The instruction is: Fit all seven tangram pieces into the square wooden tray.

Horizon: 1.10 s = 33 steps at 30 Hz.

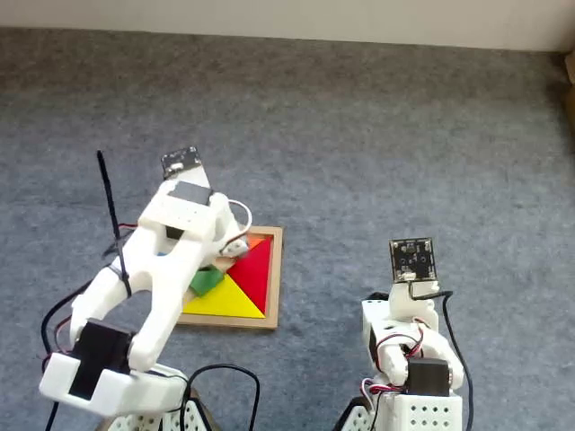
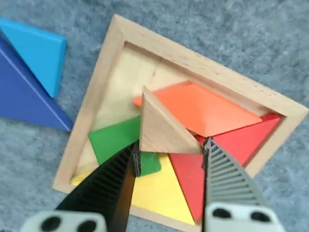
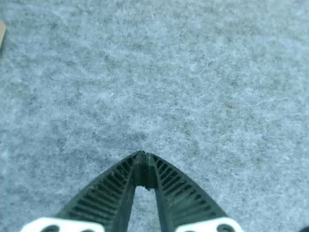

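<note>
Left gripper (image 2: 171, 149) is clamped on the wood triangle (image 2: 161, 128) over the tray (image 2: 193, 58), tip pointing at its bare corner. Right gripper (image 3: 143, 169) is pinched shut, well off on the carpet (image 3: 193, 72).

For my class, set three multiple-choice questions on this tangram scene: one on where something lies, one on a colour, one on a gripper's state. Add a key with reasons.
1. Where do the light blue triangle and the dark blue triangle lie?
A) leaning on a wall
B) on the carpet outside the wooden tray
C) in a person's hand

2. What colour is the held triangle in the left gripper?
A) plain wood
B) purple
C) black

3. How is the right gripper?
A) open wide
B) holding a red piece
C) shut and empty

Key: 1 B, both lie flat on the carpet beside the tray's rim. 2 A, its face shows bare wood grain. 3 C, its fingertips meet over bare carpet.
</note>
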Each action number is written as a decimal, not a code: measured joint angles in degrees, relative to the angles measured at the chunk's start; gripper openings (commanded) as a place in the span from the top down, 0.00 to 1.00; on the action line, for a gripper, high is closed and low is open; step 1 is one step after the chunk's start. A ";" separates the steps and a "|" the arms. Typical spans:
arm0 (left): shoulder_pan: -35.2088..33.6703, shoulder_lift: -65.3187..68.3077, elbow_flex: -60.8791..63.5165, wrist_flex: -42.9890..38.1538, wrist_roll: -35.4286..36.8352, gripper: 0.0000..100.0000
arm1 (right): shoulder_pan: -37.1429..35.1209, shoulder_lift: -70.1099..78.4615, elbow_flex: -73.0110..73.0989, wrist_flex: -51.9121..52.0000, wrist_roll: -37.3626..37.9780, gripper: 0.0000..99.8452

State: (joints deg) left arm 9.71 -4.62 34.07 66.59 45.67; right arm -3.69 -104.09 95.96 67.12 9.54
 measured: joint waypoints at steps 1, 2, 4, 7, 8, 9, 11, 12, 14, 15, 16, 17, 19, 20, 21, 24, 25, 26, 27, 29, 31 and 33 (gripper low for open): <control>0.88 0.00 0.00 0.00 1.58 0.84 | 0.00 0.00 0.00 0.00 0.00 1.00; 1.76 0.00 0.00 0.09 2.46 0.84 | 0.00 0.00 0.00 0.00 0.00 1.00; 3.78 0.00 0.00 0.09 3.34 0.83 | 0.00 0.00 0.00 0.00 0.00 1.00; 5.63 0.00 0.00 0.18 5.45 0.76 | 0.00 0.00 0.00 0.00 0.00 1.00; 5.71 0.00 0.00 0.18 6.07 0.73 | 0.00 0.00 0.00 0.00 0.00 1.00; 5.54 0.00 0.00 0.18 6.42 0.70 | 0.00 0.00 0.00 0.00 0.00 1.00; 5.54 0.00 0.00 0.18 6.86 0.65 | 0.00 0.00 0.00 0.00 0.00 1.00; 5.63 0.00 0.00 0.18 6.86 0.64 | 0.00 0.00 0.00 0.00 0.00 1.00; 5.63 0.00 0.00 0.18 6.86 0.65 | 0.00 0.00 0.00 0.00 0.00 1.00; 5.63 0.00 0.00 0.18 6.86 0.65 | 0.00 0.00 0.00 0.00 0.00 1.00; 5.54 0.00 0.00 0.18 6.95 0.66 | 0.00 0.00 0.00 0.00 0.00 1.00; 5.54 0.00 0.00 0.18 7.03 0.68 | 0.00 0.00 0.00 0.00 0.00 1.00; 5.54 0.00 0.00 0.18 7.03 0.71 | 0.00 0.00 0.00 0.00 0.00 1.00; 5.54 0.00 0.00 0.18 7.03 0.72 | 0.00 0.00 0.00 0.00 0.00 1.00; 5.54 0.00 0.00 0.18 7.12 0.74 | 0.00 0.00 0.00 0.00 0.00 1.00; 5.54 0.00 -0.18 0.44 8.97 0.79 | 0.00 0.00 0.00 0.00 0.00 1.00; 5.54 0.00 -0.62 0.44 9.41 0.81 | 0.00 0.00 0.00 0.00 0.00 1.00; 5.54 0.00 -1.23 0.44 9.49 0.83 | 0.00 0.00 0.00 0.00 0.00 1.00; 5.54 0.00 -2.02 0.53 9.67 0.85 | 0.00 0.00 0.00 0.00 0.00 1.00; 5.54 0.00 -3.52 0.53 9.67 0.89 | 0.00 0.00 0.00 0.00 0.00 1.00; 5.45 0.00 -4.66 0.53 9.67 0.94 | 0.00 0.00 0.00 0.00 0.00 1.00; 5.45 0.00 -5.54 0.53 9.67 0.98 | 0.00 0.00 0.00 0.00 0.00 1.00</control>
State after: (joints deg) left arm 15.16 -4.62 28.53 67.12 55.34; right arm -3.69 -104.09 95.96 67.12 9.54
